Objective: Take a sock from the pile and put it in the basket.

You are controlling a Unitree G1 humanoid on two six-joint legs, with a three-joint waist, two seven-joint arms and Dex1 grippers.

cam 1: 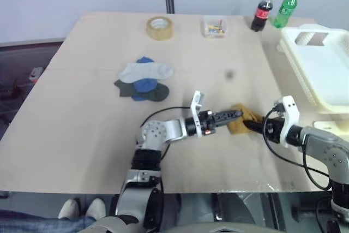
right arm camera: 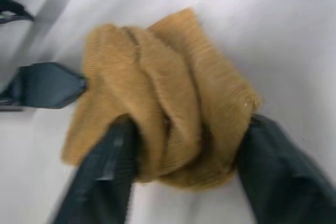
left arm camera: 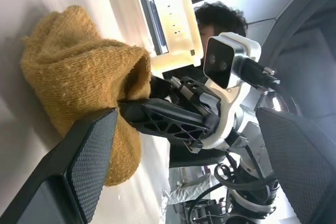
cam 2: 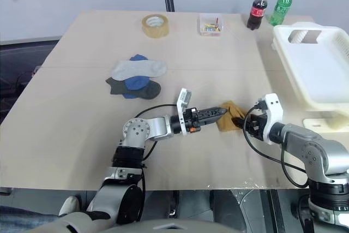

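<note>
The table (cam 1: 82,129) spreads pale and wide under my 2 arms. At its far right edge sits the basket (cam 1: 322,64), cream-white and slotted, well apart from where I work. The pile (cam 1: 143,80) lies near the middle of the table, toward my left: a white sock over blue and dark ones, left flat.

My right pincer (cam 2: 238,122) is at the near right part of the table, and its 2 black fingers (right arm camera: 105,171) bracket a bunched mustard-yellow sock (right arm camera: 163,103). The cloth is folded up between them, and they are closing on it from both sides, but I am not yet gripping the sock. My left pincer (cam 1: 235,114) points across toward my right one; its fingers (left arm camera: 79,161) stand wide, one of them just beside the sock, gripping nothing.

Along the far edge stand a roll of tan tape (cam 1: 159,28), a small clear box (cam 1: 214,26) of coloured bits, a cola bottle (cam 1: 262,11) and a green bottle (cam 1: 286,8), these 2 just beside each other near the basket's far corner.
</note>
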